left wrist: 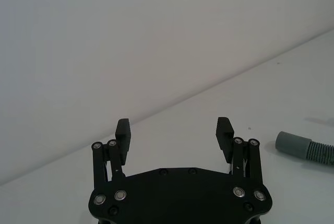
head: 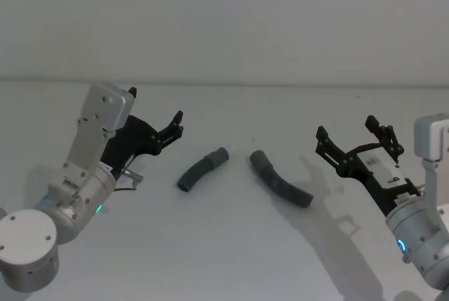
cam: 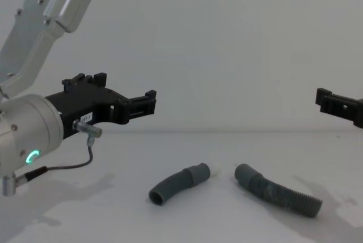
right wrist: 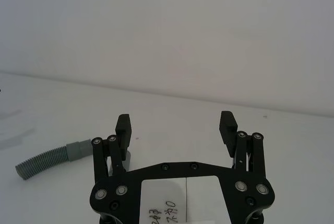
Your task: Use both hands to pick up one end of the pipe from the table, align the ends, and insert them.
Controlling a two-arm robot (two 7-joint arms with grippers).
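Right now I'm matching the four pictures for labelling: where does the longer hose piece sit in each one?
Head view: longer hose piece, right of centre on the table.
Chest view: low, right of centre.
Right wrist view: lying beside the open right gripper.
Left wrist view: a cuffed hose end beyond the open left gripper; cannot tell which piece.
Shared landmark: the table's far edge against the wall.

Handwritten dark marks on a white label (right wrist: 198,199) behind the right gripper (right wrist: 176,126) frame, cut off, not legible; nothing else readable.
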